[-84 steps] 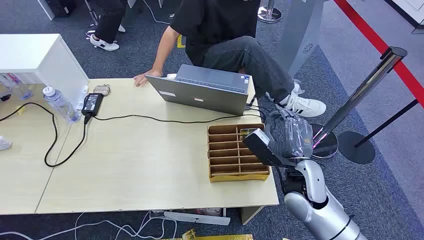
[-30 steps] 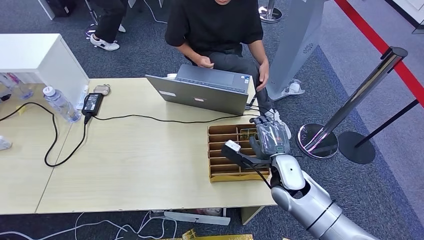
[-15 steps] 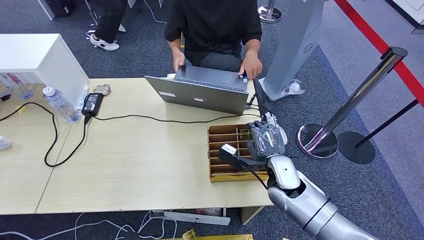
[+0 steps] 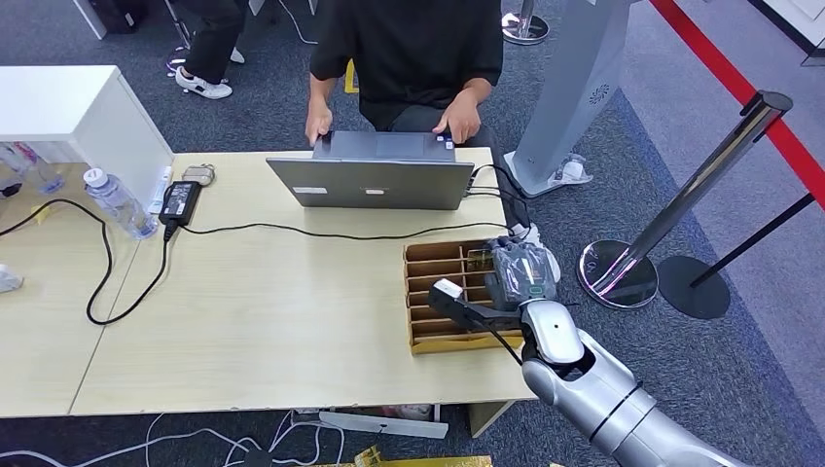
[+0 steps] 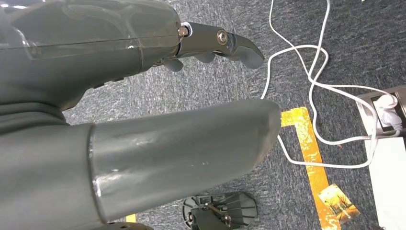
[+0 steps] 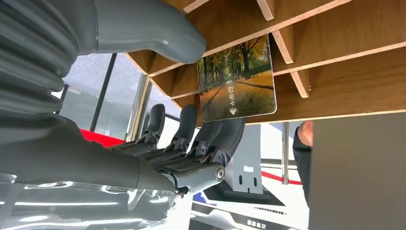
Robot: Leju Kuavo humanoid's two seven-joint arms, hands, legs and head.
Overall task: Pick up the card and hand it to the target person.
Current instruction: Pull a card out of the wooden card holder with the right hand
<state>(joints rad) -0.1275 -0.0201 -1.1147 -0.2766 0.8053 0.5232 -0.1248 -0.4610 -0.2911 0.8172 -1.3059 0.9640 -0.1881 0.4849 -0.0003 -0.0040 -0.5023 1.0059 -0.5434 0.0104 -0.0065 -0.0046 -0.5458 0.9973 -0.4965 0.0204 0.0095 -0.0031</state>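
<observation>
**Right robot hand at the card rack, card not yet gripped**

Over the last few seconds I have lowered the right robot hand (image 4: 519, 273) until it sits over the far right corner of the wooden card rack (image 4: 438, 297). In the last half second it has barely shifted, so I judge the reach is done and the grasp is next. Across the table, the person (image 4: 404, 49) has turned to face the laptop (image 4: 375, 180), squared it up and placed both hands on it; they are busy, not reaching for a card.

In the right wrist view, the card (image 6: 237, 79) stands in one slot of the rack, about half of it sticking out between the dividers. It shows an autumn avenue of trees, with white characters and a small arrow. The thumb (image 6: 143, 28) lies to one side of it and the fingers (image 6: 210, 139) are curled on the other, close behind the card's free edge. I cannot tell whether they touch it; the hand looks part closed, with nothing clamped.

The left robot hand (image 5: 143, 120) hangs over the carpet, fingers apart and holding nothing.
</observation>
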